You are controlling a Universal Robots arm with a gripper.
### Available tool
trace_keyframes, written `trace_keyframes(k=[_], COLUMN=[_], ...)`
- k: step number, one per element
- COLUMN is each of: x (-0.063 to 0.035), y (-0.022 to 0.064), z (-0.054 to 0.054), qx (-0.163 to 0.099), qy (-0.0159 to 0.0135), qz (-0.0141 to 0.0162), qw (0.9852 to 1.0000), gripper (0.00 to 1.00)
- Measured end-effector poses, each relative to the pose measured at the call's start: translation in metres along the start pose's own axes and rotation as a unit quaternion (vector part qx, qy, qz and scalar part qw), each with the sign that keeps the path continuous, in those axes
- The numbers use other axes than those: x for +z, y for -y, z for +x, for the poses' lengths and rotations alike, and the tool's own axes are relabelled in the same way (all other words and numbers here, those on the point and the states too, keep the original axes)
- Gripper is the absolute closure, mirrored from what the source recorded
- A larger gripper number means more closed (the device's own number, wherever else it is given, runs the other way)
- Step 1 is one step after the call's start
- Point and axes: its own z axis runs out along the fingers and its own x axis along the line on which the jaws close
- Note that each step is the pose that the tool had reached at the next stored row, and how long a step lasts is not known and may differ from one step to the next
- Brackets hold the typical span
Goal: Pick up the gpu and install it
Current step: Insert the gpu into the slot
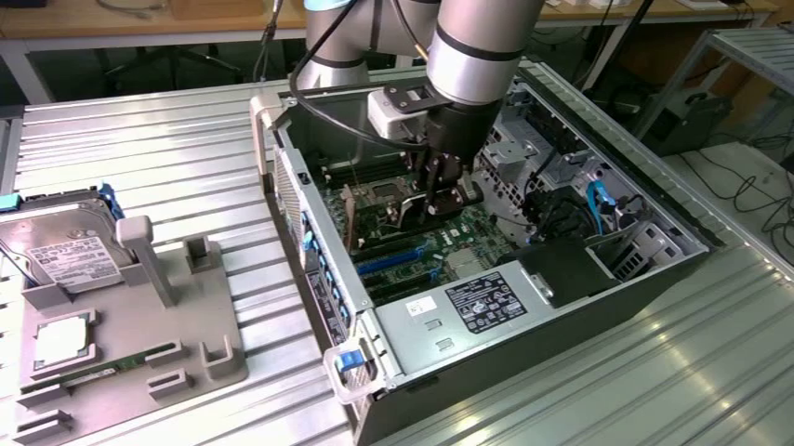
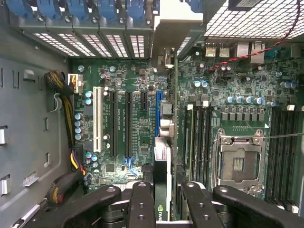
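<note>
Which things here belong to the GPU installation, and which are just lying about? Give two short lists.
Part of the job:
- gpu, held on edge between the fingers
- gripper, down inside the computer case
- motherboard with its expansion slots

Lying about:
- hard drive
- memory stick
- grey parts holder

Item: gpu [image 2: 161, 190], seen edge-on in your wrist view, its face hidden. Item: claw [image 2: 161, 199], cut by the frame edge. Item: hard drive [image 1: 56, 246], label too small to read.
</note>
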Motion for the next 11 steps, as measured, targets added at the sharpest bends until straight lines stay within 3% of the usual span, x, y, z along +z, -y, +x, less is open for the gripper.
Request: trace_keyframes(k=[4, 11], x=[0.0007, 0.0106], y=[0.0, -0.0024], z=[0.0, 0.0], qx=[0.0, 0.008], qy=[0.0002, 0.0], qz=[0.0001, 0.0002], qw=[1.0, 1.0], gripper=[0.73, 0.73])
